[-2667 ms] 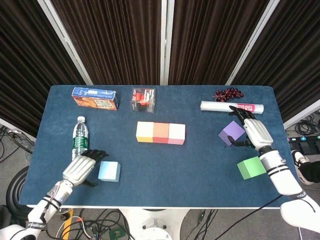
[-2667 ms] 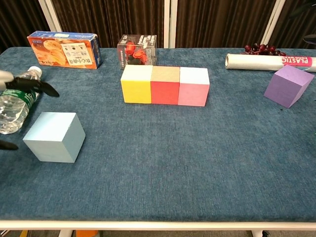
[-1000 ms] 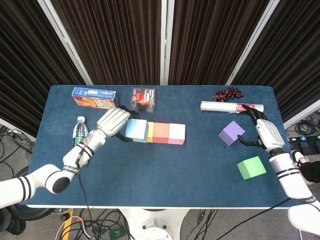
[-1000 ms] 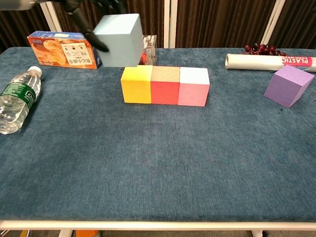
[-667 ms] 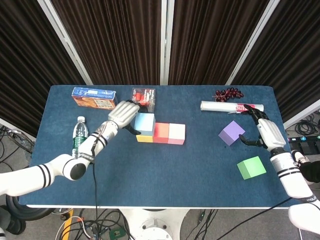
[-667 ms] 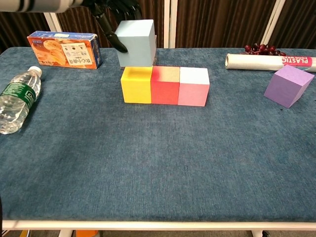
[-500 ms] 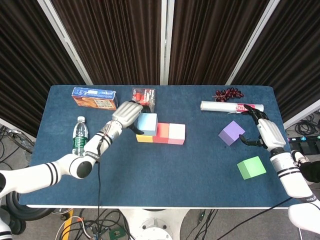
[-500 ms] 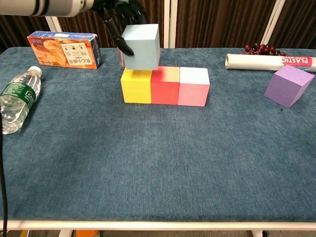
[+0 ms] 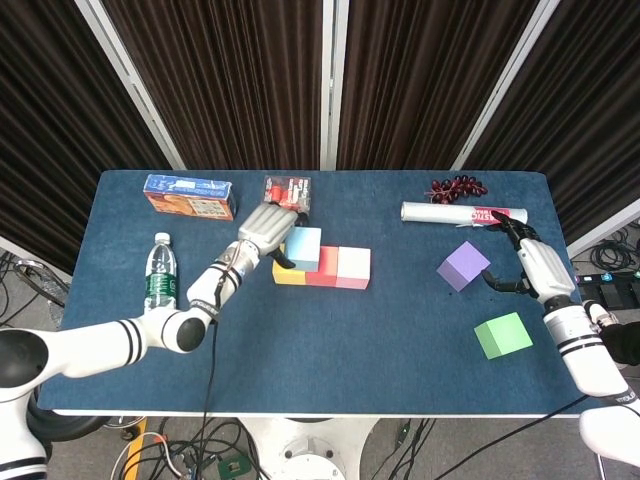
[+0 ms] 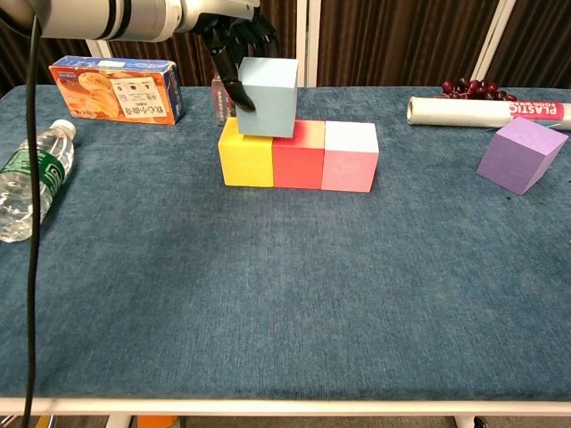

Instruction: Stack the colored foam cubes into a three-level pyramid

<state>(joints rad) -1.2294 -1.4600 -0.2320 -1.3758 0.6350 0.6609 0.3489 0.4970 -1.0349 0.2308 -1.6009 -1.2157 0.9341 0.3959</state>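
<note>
A table covered in dark blue cloth [image 9: 330,330] is seen from above and from chest height, with dark pleated curtains [image 9: 240,80] hung behind it.

Nearest the front edge, on the robot's right side, a green cube [image 9: 503,335] is set flat on the cloth. Just beyond it, the right hand [image 9: 535,266] is held beside a purple cube [image 10: 520,155], which is resting flat, turned at an angle. The hand's fingers are loosely curled and nothing is held in them; whether the purple cube is touched cannot be told. On the robot's left side, a clear water bottle [image 10: 31,183] with a green label is laid on its side.

At the middle of the table, three cubes are lined up touching one another: a yellow cube [image 10: 245,160], a red cube [image 10: 297,165] and a pink cube [image 10: 350,157]. A light blue cube [image 10: 268,96] is gripped by the left hand [image 9: 265,229], with dark fingers [image 10: 234,53] wrapped around its left side. The light blue cube is placed over the seam between the yellow and red cubes, at or just above their tops; full contact cannot be confirmed.

Farther back, an orange snack box [image 10: 116,89] and a small clear box [image 9: 286,196] with red contents are found on the left. On the right, a white roll [image 10: 486,111] with a pink label is laid flat, and a bunch of dark grapes [image 9: 456,187] is placed behind it.
</note>
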